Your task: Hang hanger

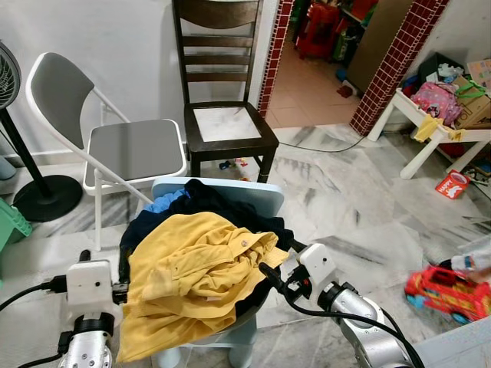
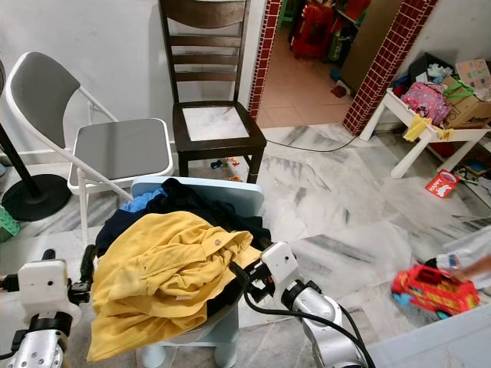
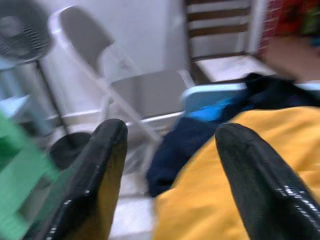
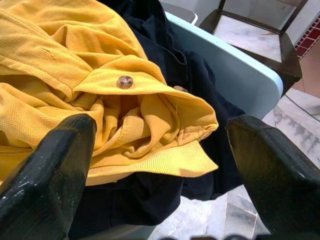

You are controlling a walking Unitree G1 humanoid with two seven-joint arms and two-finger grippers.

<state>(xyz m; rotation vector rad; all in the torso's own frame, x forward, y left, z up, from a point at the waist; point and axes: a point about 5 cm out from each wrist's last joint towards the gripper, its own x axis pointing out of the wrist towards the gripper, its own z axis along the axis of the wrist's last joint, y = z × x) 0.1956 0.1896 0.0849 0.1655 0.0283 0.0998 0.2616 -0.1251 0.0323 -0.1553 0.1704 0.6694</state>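
Since both tools are spread wide and empty, left tool (image 3: 167, 180) at the near left of the pile and right tool (image 4: 160, 170) at its near right, nothing's grabbed yet. No hanger that I can make out (maybe buried under the yellow shirt (image 1: 192, 268)). Risk as I see it: pinching loose cloth instead, dragging the shirt and the dark clothes (image 1: 222, 203) off the blue stool (image 1: 261, 195) onto the floor. The toy truck (image 1: 449, 295) near right could also trip a step.

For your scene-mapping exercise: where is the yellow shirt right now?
The yellow shirt lies on top of dark clothes piled on a light blue chair, between the left claw and the right claw.
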